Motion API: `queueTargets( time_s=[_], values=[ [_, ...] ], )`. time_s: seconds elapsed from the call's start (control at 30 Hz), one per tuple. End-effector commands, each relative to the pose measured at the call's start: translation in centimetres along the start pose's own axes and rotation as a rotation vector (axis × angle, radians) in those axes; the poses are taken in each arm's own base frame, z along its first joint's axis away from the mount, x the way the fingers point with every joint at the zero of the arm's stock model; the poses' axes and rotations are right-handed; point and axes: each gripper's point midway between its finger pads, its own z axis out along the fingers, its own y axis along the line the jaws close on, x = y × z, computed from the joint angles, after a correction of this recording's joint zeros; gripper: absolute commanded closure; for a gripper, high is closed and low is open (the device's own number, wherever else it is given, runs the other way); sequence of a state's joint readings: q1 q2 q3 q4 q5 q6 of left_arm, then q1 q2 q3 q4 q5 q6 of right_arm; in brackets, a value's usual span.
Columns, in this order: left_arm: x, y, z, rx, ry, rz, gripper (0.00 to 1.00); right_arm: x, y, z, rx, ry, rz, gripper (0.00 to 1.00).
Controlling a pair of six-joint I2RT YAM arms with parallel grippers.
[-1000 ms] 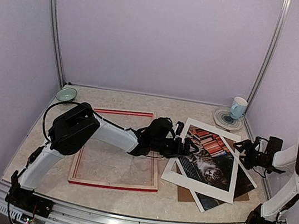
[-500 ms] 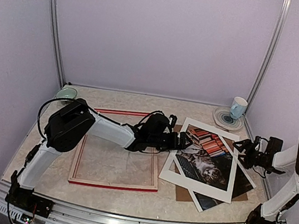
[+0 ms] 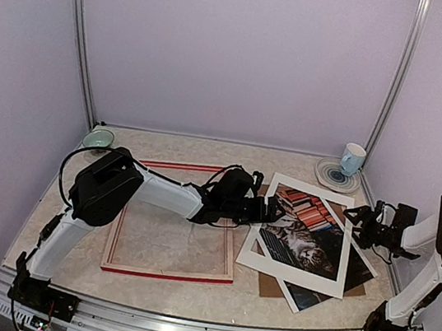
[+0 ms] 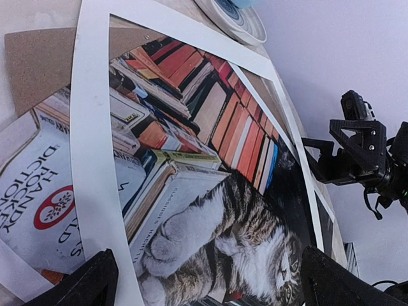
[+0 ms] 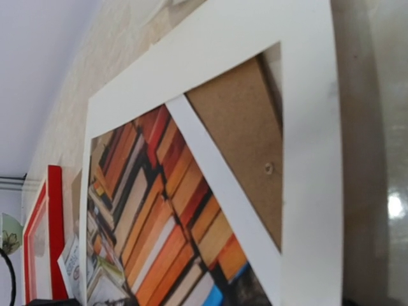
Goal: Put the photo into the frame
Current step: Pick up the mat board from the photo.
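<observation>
The photo [image 3: 307,232], a tabby cat on stacked books, lies face up at centre right under a white card mat [image 3: 288,274]; one corner sticks out at the near right. It fills the left wrist view [image 4: 210,191] and shows in the right wrist view [image 5: 159,210]. The red frame [image 3: 167,274] lies to its left, pale back up. My left gripper [image 3: 274,211] is open and empty over the mat's left edge [image 4: 213,290]. My right gripper [image 3: 358,223] hovers by the mat's right edge, open and empty; its fingers are out of its own wrist view.
A brown backing board [image 3: 271,287] lies under the photo and mat. A blue cup [image 3: 353,159] stands on a saucer [image 3: 331,180] at the far right. A green bowl [image 3: 98,140] sits at the far left. Walls close in on three sides.
My left gripper has drawn back a little to the left and farther from me. The mat has shifted slightly left. The right arm has barely moved.
</observation>
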State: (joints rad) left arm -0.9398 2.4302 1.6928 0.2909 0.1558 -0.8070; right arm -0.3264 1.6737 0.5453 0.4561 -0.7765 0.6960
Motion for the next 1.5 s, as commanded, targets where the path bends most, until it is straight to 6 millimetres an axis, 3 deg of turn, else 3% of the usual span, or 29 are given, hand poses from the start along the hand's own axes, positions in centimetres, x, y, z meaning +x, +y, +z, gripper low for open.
queueTargets(
  time_s=[0.0, 0.2, 0.5, 0.73, 1.0, 1.27, 1.47],
  values=[
    [2.9, 2.6, 1.0, -0.076, 0.068, -0.002, 0.01, 0.7, -0.2, -0.1, -0.020, 0.021, 0.023, 0.13],
    [3.3, 3.0, 1.0, -0.090, 0.077, -0.009, 0.01, 0.6, 0.4, -0.2, -0.052, 0.020, 0.021, 0.13],
    [3.2, 3.1, 1.0, -0.092, 0.077, -0.016, 0.01, -0.2, 3.0, -1.1, -0.111, -0.009, -0.036, 0.15],
    [3.4, 3.0, 1.1, -0.088, 0.079, -0.024, 0.01, -0.2, 4.8, -1.1, -0.153, -0.005, -0.069, 0.21],
    [3.1, 2.9, 1.0, -0.086, 0.073, -0.026, 0.01, 2.6, 3.9, 0.3, -0.197, 0.115, 0.059, 0.34],
    [3.2, 2.9, 0.9, -0.084, 0.073, -0.029, 0.01, 2.6, 4.4, -0.1, -0.198, 0.128, 0.061, 0.46],
    [3.0, 2.8, 0.5, -0.084, 0.065, -0.027, 0.01, 2.4, 4.5, -0.5, -0.137, 0.142, 0.026, 0.47]
  ],
)
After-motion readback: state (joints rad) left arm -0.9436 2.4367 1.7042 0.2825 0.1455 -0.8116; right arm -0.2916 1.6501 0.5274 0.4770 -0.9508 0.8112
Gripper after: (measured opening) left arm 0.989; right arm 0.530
